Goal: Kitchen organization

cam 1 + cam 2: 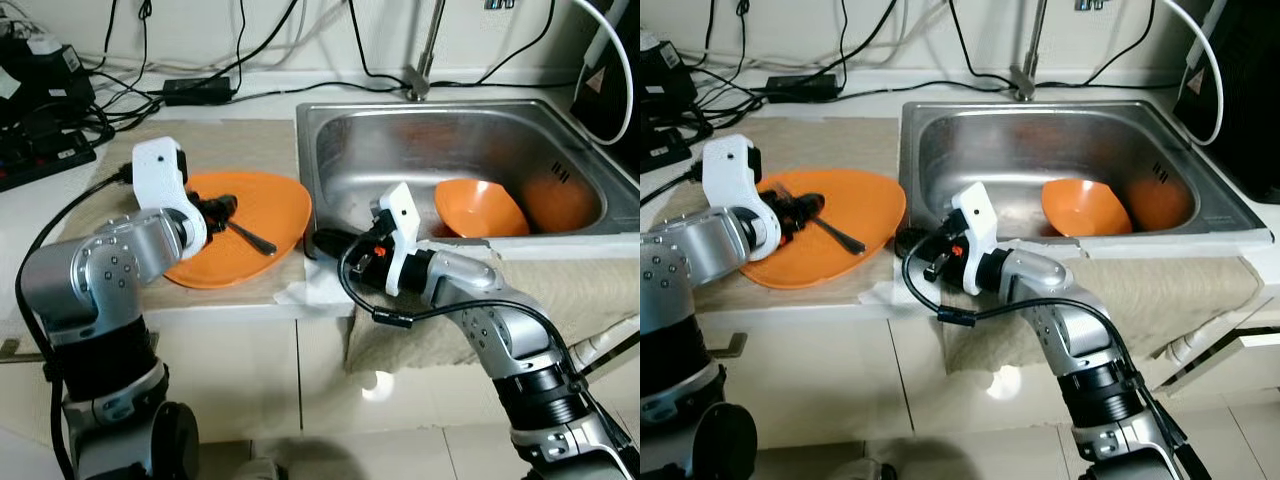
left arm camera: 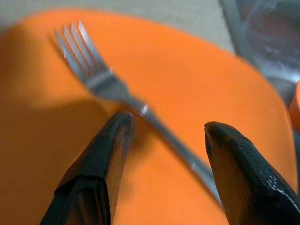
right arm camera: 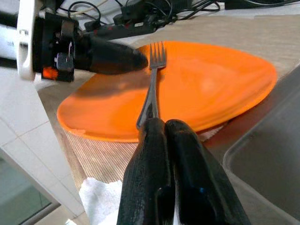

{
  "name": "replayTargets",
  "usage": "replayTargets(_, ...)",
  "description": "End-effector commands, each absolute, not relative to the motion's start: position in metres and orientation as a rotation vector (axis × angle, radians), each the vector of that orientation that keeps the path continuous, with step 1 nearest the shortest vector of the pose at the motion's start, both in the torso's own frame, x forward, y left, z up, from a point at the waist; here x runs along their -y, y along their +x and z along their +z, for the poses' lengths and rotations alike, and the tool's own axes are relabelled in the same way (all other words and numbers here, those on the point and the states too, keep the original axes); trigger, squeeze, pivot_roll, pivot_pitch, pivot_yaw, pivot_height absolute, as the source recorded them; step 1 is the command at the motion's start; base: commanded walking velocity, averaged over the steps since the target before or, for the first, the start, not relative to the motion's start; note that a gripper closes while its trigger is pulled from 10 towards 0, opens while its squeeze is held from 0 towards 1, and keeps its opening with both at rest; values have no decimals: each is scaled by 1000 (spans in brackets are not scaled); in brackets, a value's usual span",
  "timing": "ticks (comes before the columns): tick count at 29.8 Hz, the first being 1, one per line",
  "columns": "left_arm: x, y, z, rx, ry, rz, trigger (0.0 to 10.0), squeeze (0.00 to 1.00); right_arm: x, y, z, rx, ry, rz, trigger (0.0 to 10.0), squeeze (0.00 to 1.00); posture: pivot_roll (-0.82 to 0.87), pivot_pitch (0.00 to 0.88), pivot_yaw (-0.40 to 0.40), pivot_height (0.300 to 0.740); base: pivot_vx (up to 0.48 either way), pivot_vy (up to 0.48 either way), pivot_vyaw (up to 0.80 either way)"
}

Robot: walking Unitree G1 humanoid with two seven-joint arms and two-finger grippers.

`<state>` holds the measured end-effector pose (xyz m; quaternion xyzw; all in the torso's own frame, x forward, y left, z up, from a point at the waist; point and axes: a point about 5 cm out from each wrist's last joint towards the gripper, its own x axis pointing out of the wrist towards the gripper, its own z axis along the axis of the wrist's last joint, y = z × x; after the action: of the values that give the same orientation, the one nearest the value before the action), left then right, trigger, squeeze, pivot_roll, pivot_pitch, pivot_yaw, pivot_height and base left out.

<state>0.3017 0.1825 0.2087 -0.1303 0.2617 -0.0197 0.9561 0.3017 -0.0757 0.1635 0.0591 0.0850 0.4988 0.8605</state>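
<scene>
The left gripper [image 2: 164,133] is open, its fingers on either side of the fork [image 2: 98,77] handle on the orange plate [image 1: 275,205]. It should go lower, then close squarely. The right gripper [image 3: 164,129] waits closed, near the plate's edge.

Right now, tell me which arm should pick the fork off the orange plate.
Left. The left gripper hangs open right over the fork on the orange plate, straddling its handle. The right gripper is shut, just off the plate's right edge.
</scene>
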Motion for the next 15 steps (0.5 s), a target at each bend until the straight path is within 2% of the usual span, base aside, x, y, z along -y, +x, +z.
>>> replayTargets(1,-183,298,209,-544,-258,-21,10000,0,72,304,168,-156,106,1060,10000,0,186,20,47,740,0,0,0)
replayTargets(9,-181,301,205,-596,-284,-8,10000,0,65,298,181,-104,78,1096,10000,0,174,17,62,740,0,0,0)
replayTargets(15,-176,309,204,-598,-313,-15,10000,0,72,293,196,-63,49,1111,10000,0,139,12,65,740,0,0,0)
